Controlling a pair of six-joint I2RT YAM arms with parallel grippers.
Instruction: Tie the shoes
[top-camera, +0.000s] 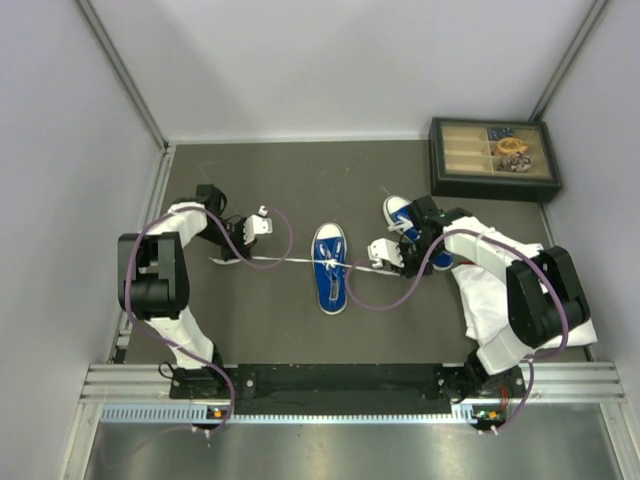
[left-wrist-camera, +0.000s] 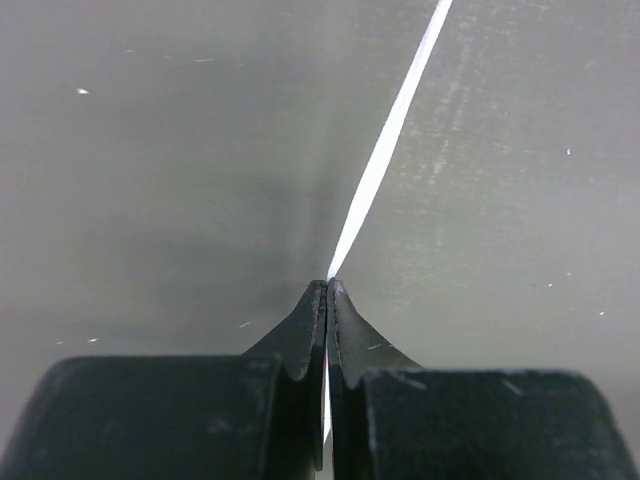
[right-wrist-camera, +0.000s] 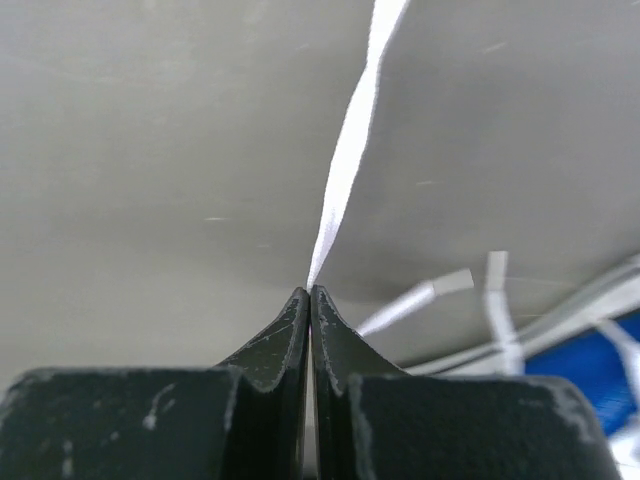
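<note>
Top external view, nearest first: a blue sneaker (top-camera: 329, 285) lies on the dark table (top-camera: 260, 330). Left of it the left gripper (top-camera: 222, 259), and right of it the right gripper (top-camera: 383, 263), each clamp a taut white lace (top-camera: 280, 261) end. Beyond, to the sneaker's right, sits the second sneaker (top-camera: 398, 210), then farthest a compartment box (top-camera: 492, 158).
</note>
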